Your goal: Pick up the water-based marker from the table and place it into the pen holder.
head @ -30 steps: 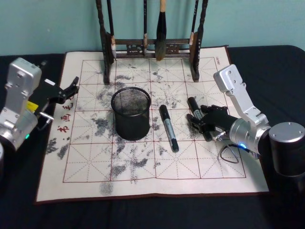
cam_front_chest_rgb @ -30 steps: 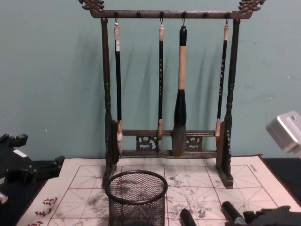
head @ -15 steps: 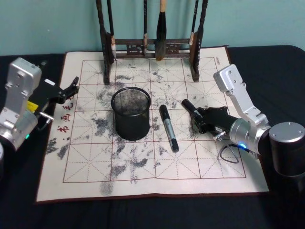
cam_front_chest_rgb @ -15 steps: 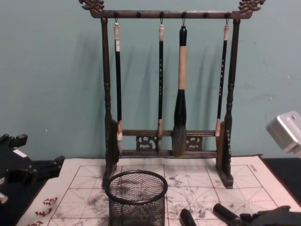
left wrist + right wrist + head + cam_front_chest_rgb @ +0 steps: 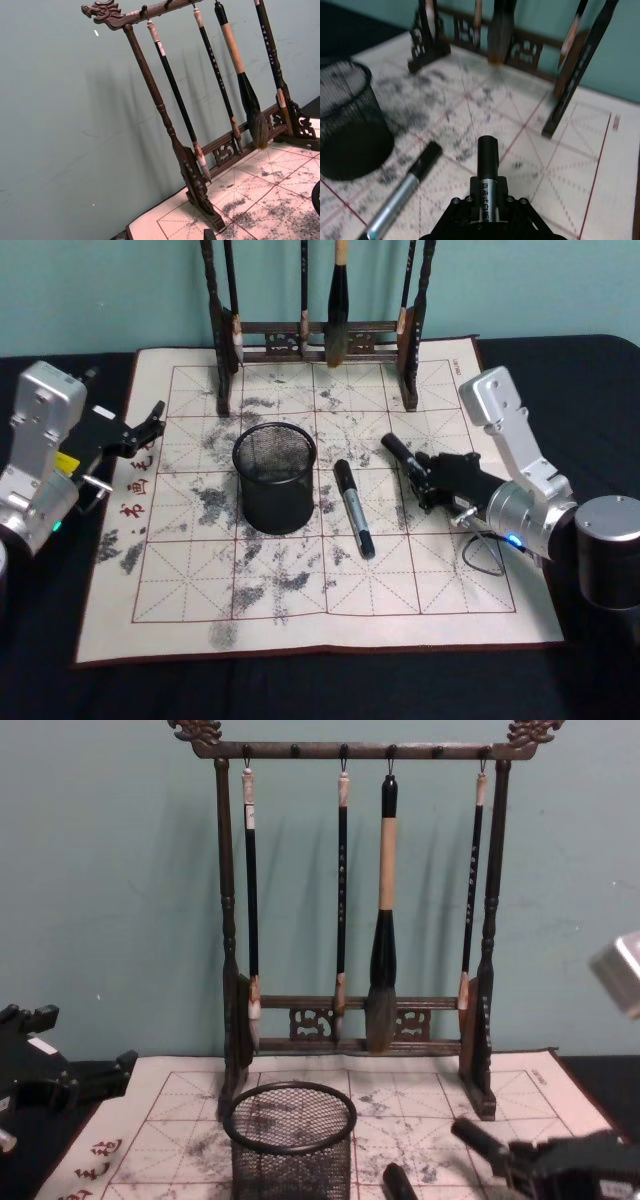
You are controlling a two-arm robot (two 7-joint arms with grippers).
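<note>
Right wrist view, black marker [image 5: 487, 160], grey printed band, grasped by right end effector [image 5: 487, 206].

A table [image 5: 300, 685] with a black cover carries a pale mat [image 5: 200, 600]. The mat has a red grid, some red characters and many grey ink stains. The holder [image 5: 275, 495] stands upright on the mat. Behind the holder, at the mat's far edge, stands the brush rack [image 5: 318, 340]. Just right of the holder, one marker [image 5: 353, 510] lies flat on the mat.
</note>
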